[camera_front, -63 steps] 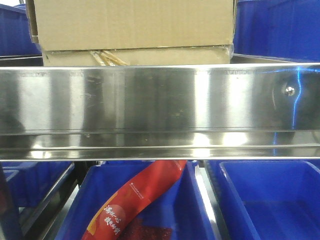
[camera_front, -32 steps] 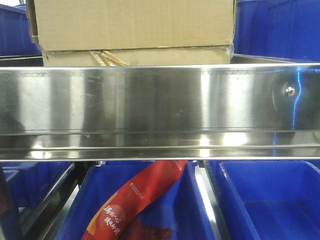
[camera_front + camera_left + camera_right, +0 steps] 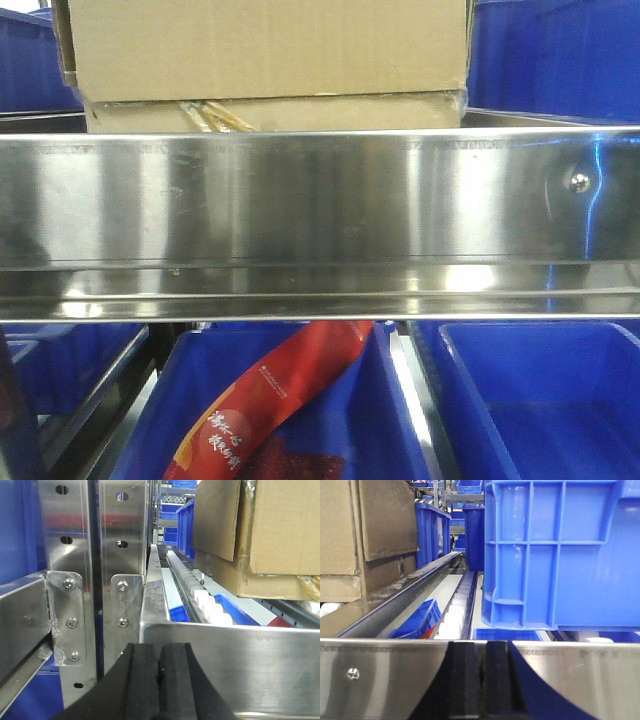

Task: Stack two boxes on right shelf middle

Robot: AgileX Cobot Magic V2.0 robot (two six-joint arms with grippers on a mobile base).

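Note:
The two boxes are stacked on the right shelf middle (image 3: 300, 200). The tall brown box (image 3: 270, 45) rests on the flat box (image 3: 340, 110), which has yellowish tape at its front. The left wrist view shows the tall box (image 3: 285, 525) over the flat box (image 3: 260, 585), beyond the steel front rail (image 3: 250, 665). My left gripper (image 3: 159, 652) is shut and empty, in front of the rail near its left corner. My right gripper (image 3: 484, 650) is also shut and empty, in front of the rail, with the tall box (image 3: 340, 530) to the far left.
A large blue bin (image 3: 560, 555) stands on the shelf right of the boxes. Steel uprights (image 3: 120, 555) with bolted brackets rise at the shelf's left end. Below the shelf are blue bins (image 3: 540, 400), one holding a red printed packet (image 3: 270, 400). A screw head (image 3: 578, 181) marks the rail.

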